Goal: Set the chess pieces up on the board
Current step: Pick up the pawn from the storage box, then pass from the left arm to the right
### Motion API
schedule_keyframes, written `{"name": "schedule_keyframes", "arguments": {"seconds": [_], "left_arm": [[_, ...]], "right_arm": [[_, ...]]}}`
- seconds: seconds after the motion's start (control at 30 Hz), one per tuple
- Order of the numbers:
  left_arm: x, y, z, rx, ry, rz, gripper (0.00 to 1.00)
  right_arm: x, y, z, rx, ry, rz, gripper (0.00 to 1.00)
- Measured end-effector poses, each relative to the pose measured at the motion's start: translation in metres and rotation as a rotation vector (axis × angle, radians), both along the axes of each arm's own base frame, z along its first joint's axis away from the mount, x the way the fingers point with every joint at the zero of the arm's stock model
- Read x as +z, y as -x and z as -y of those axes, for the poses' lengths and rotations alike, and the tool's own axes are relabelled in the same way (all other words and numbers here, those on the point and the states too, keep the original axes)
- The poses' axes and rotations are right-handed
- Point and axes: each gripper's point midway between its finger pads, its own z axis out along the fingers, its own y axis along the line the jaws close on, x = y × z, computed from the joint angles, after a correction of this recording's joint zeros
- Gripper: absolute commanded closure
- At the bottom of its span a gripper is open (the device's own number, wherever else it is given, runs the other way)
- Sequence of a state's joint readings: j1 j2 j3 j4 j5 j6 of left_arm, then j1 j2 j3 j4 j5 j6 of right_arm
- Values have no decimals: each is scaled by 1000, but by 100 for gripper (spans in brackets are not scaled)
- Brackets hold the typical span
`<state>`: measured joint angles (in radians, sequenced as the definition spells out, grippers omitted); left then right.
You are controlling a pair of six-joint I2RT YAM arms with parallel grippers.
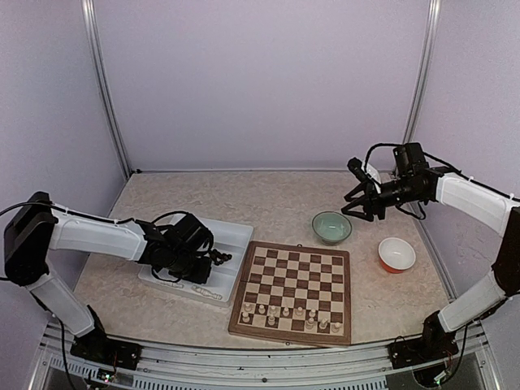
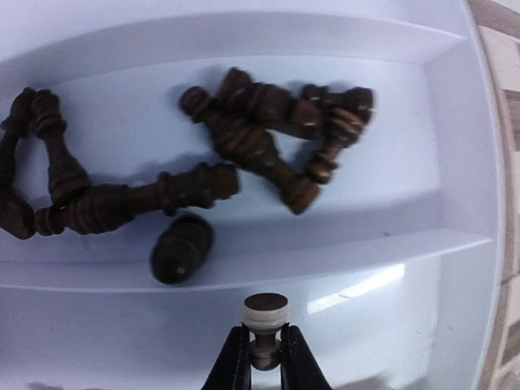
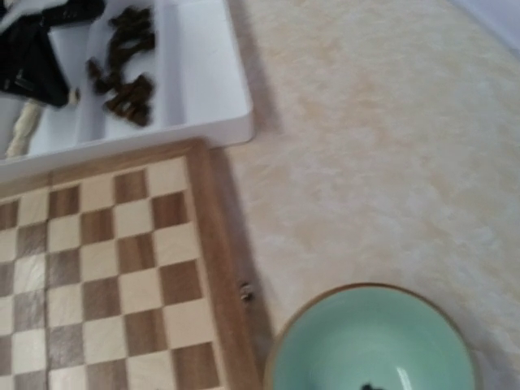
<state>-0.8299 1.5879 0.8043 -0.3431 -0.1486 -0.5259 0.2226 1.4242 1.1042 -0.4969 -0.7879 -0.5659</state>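
The far rows of the board (image 1: 294, 276) lie bare and open from above, while cream pieces (image 1: 299, 312) crowd its near rows. A green bowl (image 1: 331, 227) guards the far right corner, the tray (image 1: 231, 241) hugs the left side, and open tabletop (image 1: 244, 195) lies beyond.

Two slim arms, the left arm (image 1: 97, 236) at lower left and the right arm (image 1: 475, 199) at the right edge, wear white shells on their long links, with black joints, wrists and bases (image 1: 101, 349), thin looping black cables, and narrow black fingers (image 2: 231, 366).
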Motion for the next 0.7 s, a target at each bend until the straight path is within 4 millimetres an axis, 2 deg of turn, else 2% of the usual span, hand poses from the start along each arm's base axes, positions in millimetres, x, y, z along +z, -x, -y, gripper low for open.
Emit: {"name": "schedule_keyframes", "arguments": {"seconds": [0.1,0.27,0.33,0.43,0.57,0.7], "left_arm": [[28,4,24,-79,71,-19,90],[92,6,76,-234,223,-20,90],[117,14,97,-313,293,-26,90],[140,31,121,-420,381,-58,90],[149,54,145,-525,471,-138,89],[141,67,159,-582,522,-226,89]], "right_arm": [[-5,9,-12,68,18,-8,52],[-6,42,-61,268,81,44,51],[-8,58,-80,343,116,76,49],[-12,78,-102,429,165,122,46],[-17,98,-118,514,212,181,44],[-22,117,-133,580,256,233,43]]}}
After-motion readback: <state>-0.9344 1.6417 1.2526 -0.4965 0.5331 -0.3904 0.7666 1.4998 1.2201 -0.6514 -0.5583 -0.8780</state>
